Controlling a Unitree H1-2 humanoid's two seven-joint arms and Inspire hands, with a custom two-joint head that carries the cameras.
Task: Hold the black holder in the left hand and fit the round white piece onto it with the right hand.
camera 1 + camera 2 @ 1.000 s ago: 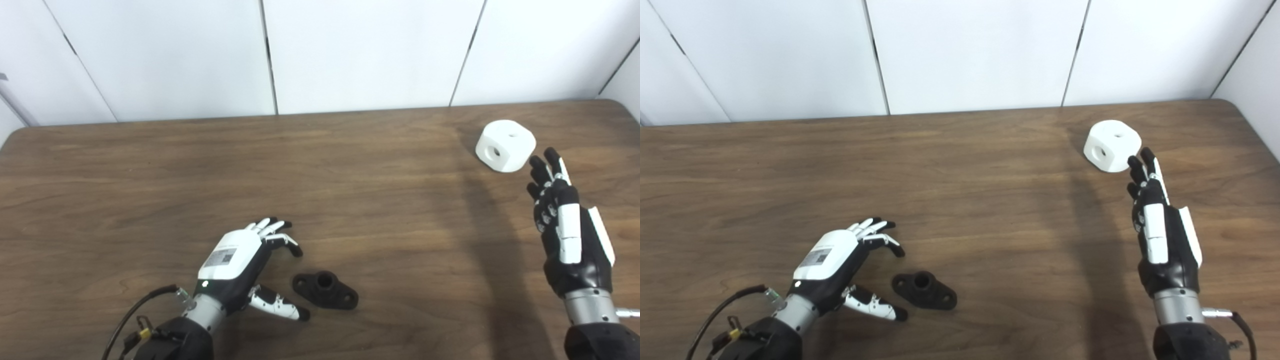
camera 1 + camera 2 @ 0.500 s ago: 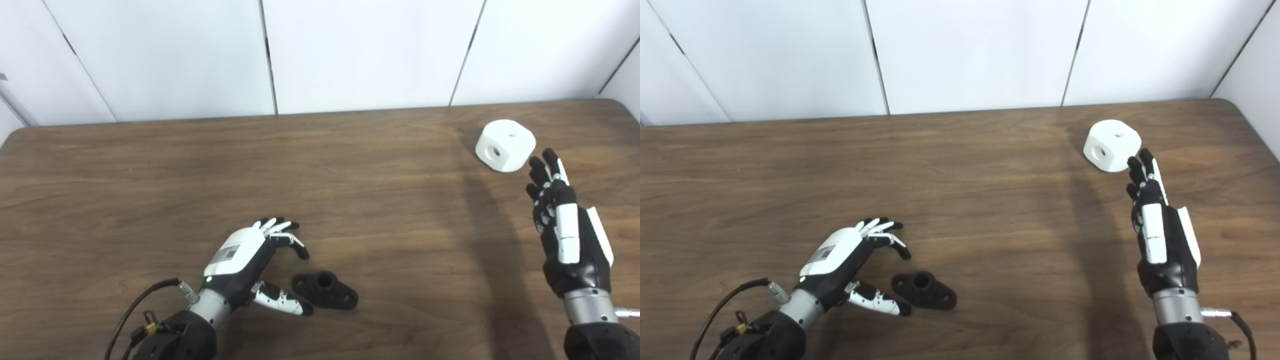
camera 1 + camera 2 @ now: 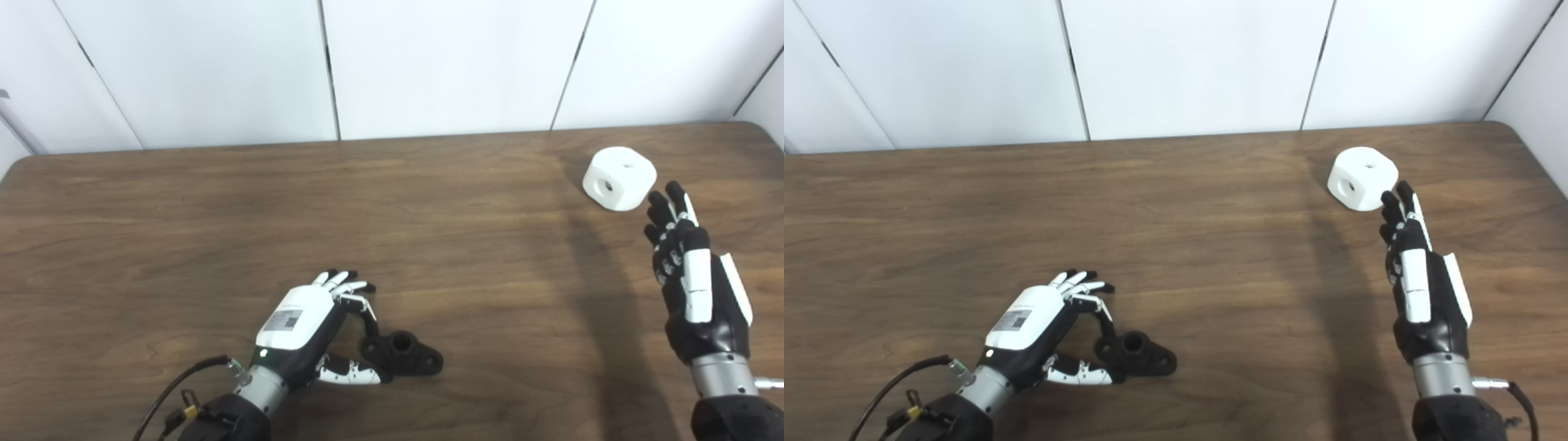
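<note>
We see the left hand low in the frame, left of centre, its index finger curled around the near end of the black holder, thumb against that end and fingertip touching it; the holder lies flat on the wooden worktop, so the grasp is closing rather than clamped; at the right edge the right hand stands upright, fingers straight, together and holding nothing, just below the round white piece in the upper right, not touching it.
</note>
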